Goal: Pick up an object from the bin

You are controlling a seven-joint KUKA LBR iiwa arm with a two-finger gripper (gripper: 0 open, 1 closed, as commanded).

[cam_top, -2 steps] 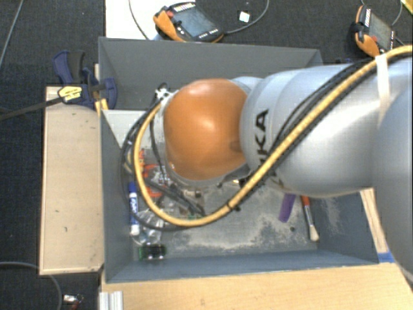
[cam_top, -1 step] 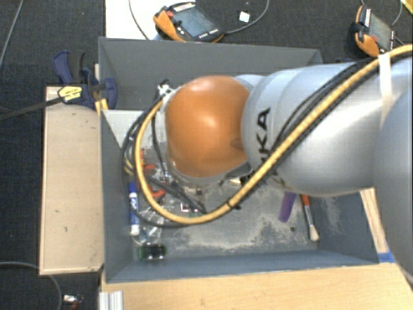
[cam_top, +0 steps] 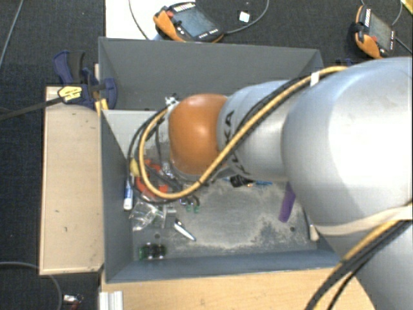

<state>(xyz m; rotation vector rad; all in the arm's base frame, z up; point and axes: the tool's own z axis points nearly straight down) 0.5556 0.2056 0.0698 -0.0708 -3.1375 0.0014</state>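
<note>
1. Several things lie heaped just left of the orange wrist cover (cam_top: 193, 131): a blue pen-like stick (cam_top: 128, 194) and clear crumpled plastic (cam_top: 146, 214).
2. We cannot tell how the jaws stand; that cover hides them.
3. We should descend gently, closing on one piece.

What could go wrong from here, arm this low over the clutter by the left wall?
1. The orange wrist cover sits close to the bin's left wall; going lower may scrape it.
2. The yellow cable loops low over the heap and might snag.
3. The crumpled clear plastic could drag neighbours along.
</note>
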